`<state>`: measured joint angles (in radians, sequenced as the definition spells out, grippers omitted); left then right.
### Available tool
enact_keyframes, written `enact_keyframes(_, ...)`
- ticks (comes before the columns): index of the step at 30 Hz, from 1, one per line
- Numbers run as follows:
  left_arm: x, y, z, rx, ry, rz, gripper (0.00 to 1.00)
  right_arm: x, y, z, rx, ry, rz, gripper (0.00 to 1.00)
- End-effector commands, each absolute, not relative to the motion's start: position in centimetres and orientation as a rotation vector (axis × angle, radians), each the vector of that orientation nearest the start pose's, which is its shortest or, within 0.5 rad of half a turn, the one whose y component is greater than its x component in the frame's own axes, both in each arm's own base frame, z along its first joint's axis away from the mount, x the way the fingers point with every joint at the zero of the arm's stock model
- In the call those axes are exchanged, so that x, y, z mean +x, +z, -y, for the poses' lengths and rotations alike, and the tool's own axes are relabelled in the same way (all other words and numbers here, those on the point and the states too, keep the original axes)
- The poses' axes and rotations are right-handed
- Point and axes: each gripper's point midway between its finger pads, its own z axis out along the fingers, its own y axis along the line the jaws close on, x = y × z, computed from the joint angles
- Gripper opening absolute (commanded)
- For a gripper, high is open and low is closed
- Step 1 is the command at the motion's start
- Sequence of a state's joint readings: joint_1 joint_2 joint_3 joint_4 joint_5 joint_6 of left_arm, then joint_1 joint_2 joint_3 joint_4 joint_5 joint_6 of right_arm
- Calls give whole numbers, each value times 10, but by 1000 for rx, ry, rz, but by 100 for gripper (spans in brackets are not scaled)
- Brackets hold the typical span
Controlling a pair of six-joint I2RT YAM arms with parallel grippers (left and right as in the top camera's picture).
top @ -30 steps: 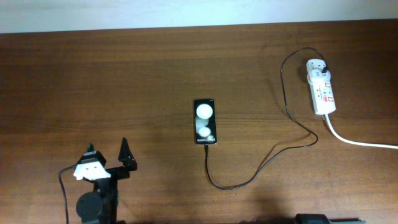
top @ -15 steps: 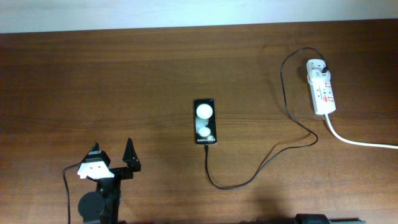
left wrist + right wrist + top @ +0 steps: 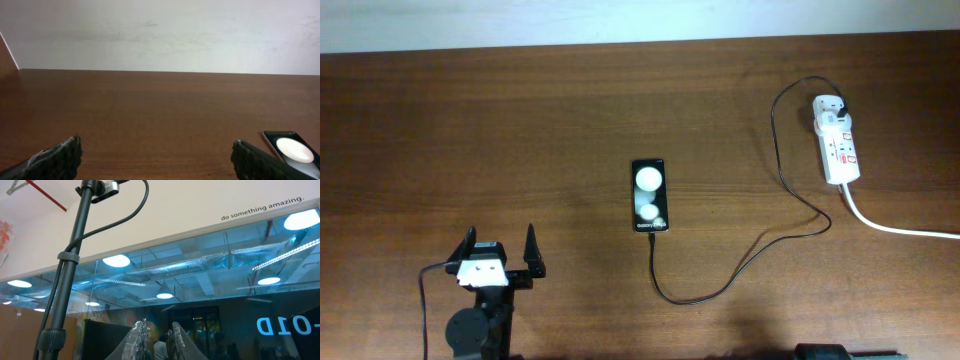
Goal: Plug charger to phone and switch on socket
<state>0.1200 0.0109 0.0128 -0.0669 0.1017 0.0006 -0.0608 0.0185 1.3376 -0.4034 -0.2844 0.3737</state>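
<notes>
The left gripper [image 3: 501,245] hovered over the near part of the wooden table [image 3: 470,120] with its two fingers spread wide apart and nothing between them. In its own wrist view the left gripper [image 3: 156,145] showed only bare tabletop between the finger tips.

Ahead of it and off to its right lay the phone [image 3: 650,195], flat and face up, clear of the fingers; the wrist camera caught one corner of the phone [image 3: 290,150] just beyond the right finger.

The charger [image 3: 777,150] ran from the phone's near edge, looped further right, then climbed away to the far end of the socket [image 3: 838,145]. Whether its tip was seated in the phone could not be told.

The socket lay far to the right, well apart from everything else, its thick white cord [image 3: 900,228] trailing off the right side.

The right gripper [image 3: 157,340] pointed upward at a glass wall [image 3: 200,280], its fingers drawn close together and empty.
</notes>
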Motion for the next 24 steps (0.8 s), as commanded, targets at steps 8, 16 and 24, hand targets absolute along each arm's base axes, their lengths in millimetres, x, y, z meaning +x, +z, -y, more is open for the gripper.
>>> enact_keyframes(8,246,160,-12,-3,17,-1637,99,-103,559,-41,-165,503,-679,20)
enact_keyframes(16,246,160,-12,-3,17,-1637,99,-95,571,-16,-51,482,-597,99)
enact_keyframes(24,246,160,-12,-3,17,-1637,99,67,498,5,179,403,-810,99)
